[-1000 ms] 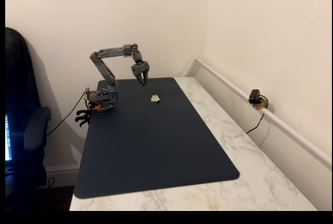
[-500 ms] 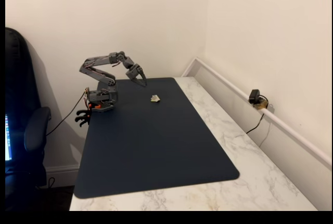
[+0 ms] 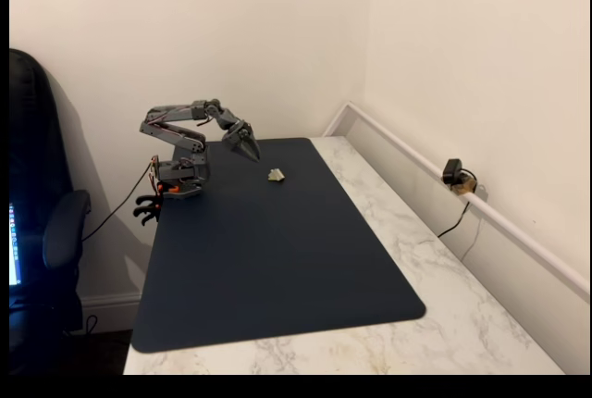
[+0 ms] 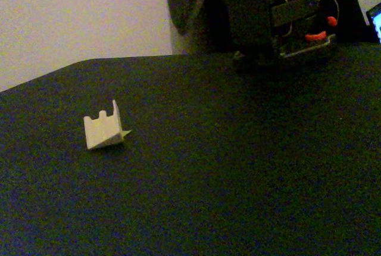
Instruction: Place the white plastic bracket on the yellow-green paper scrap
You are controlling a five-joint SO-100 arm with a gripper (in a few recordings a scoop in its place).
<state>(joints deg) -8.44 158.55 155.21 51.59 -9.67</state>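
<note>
The gripper (image 3: 249, 147) is hanging empty, seemingly closed, beside the bracket (image 3: 276, 175) sitting on the paper (image 4: 125, 133); retreating without bumping it looks wise.

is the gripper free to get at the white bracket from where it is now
Probably yes. The gripper hangs above the dark mat, and nothing lies between it and the white bracket.

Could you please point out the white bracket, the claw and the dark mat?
white bracket (image 4: 102, 131), a fixed view, its sloped front face
claw (image 3: 251, 149), a fixed view, between its tips
dark mat (image 3: 277, 268), a fixed view, bare middle
</note>
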